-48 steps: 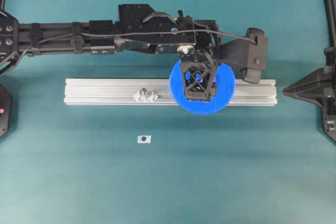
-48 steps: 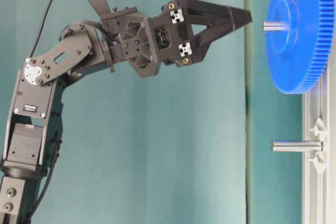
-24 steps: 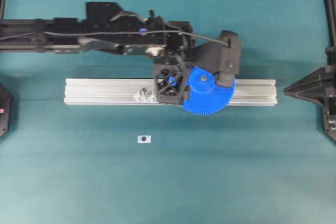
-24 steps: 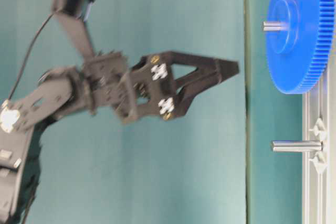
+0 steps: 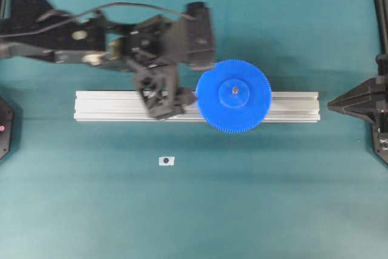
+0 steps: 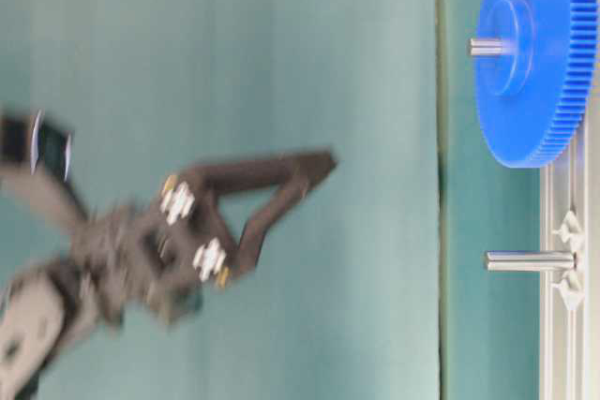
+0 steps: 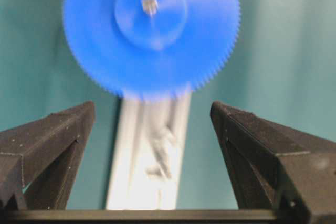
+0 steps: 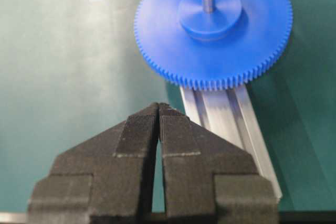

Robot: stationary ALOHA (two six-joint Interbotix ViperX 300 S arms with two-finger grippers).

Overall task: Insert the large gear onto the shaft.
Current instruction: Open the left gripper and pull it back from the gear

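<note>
Overhead view: gear sits seated on the shaft, mid-rail. Left pincer gapes wide and empty beside the gear; right pincer is pressed closed, looks parked.

Teal table: aluminium rail, small white tag.

One large gear, two pins, one rail, two arms.
</note>
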